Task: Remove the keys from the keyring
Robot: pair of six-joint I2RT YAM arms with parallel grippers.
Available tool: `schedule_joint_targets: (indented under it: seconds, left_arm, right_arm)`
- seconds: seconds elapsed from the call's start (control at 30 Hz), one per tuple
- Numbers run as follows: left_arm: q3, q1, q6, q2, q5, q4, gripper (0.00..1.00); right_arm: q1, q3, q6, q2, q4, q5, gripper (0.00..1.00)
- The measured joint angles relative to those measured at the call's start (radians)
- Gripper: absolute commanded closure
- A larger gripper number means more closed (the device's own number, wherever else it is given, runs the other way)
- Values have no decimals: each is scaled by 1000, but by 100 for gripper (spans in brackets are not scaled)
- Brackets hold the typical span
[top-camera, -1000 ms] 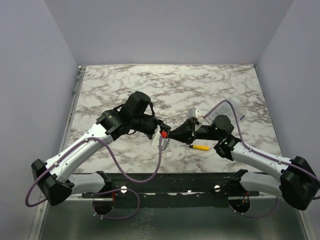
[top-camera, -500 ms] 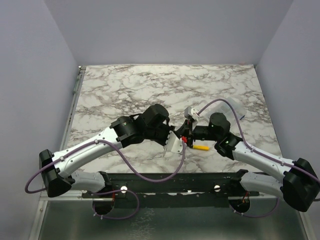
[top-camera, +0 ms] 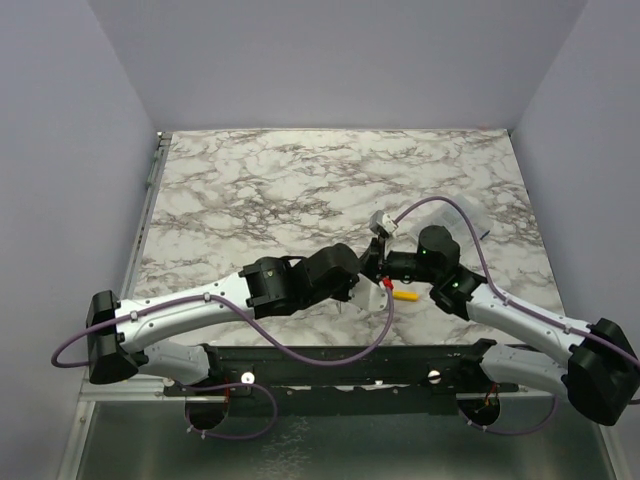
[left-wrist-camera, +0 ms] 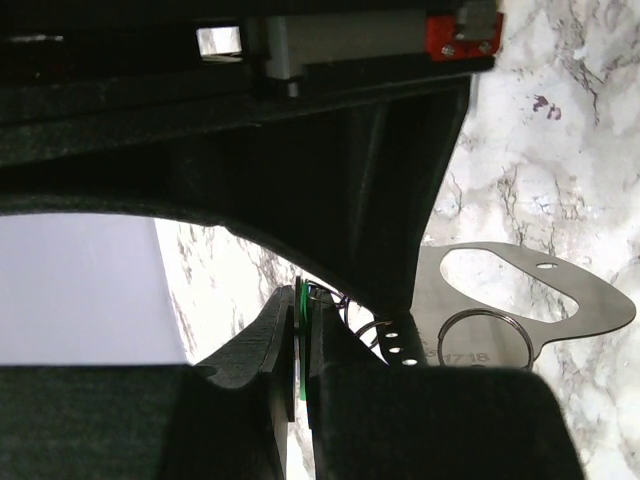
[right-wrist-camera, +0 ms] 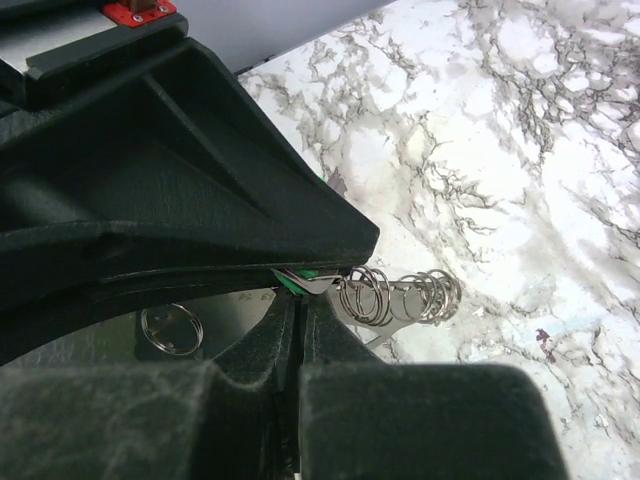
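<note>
Showing, above the middle of the table, the left gripper [left-wrist-camera: 300,310] pinching the green key [left-wrist-camera: 300,352] and the right gripper [right-wrist-camera: 298,305] clamping the keyring [right-wrist-camera: 400,297]: light, stiff, slippery metal, probably best gripped on flat faces.

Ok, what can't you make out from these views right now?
- Top view: the keyring and green key are hidden where the left gripper meets the right gripper.
- Left wrist: the key shows only as a sliver in the closed left gripper.
- Right wrist: what, if anything, the right gripper pinches. The left gripper's body covers it.
</note>
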Motion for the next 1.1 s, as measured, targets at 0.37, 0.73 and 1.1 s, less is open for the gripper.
schedule_joint_targets:
  seconds: [0.37, 0.73, 1.1]
  left_arm:
    - [-89, -5, -86, -131, 69, 154, 100]
    - [-217, 52, -95, -260, 271, 397, 100]
    - [-217, 58, -119, -260, 325, 453, 100]
  right_arm:
    - [0, -38, -18, -107, 39, 55, 57]
    - [2, -77, -58, -186, 152, 46, 52]
    - [1, -115, -135, -255, 194, 30, 56]
